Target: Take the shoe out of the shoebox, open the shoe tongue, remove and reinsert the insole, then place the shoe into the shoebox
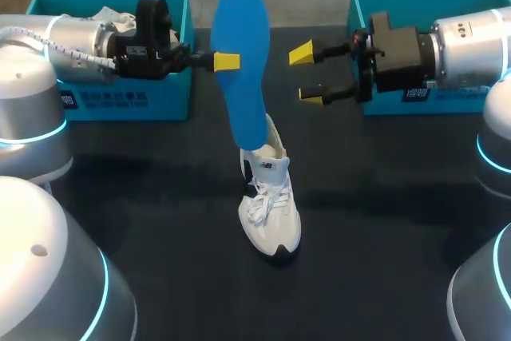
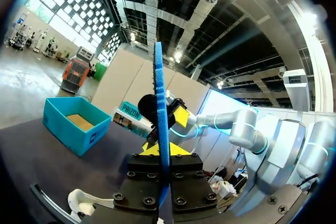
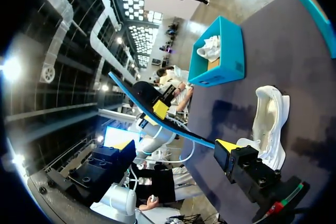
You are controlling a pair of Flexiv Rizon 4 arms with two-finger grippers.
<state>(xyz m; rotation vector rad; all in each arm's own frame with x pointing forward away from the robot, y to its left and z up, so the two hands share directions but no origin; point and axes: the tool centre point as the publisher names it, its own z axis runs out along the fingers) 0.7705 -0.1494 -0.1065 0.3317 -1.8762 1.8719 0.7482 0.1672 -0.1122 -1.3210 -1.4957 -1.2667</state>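
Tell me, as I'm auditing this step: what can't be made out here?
Head view: far finger of the left hand, behind the blue insole.
Head view: the white shoe's opening, partly covered by the insole's lower end.
Head view: the left shoebox's inside, mostly covered by the left arm.
Right wrist view: white thing in that shoebox, too small to identify.

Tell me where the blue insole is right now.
In the head view the insole stands upright mid-table, gripped by the left gripper, its lower end at the opening of the white shoe, with the open right gripper beside it.
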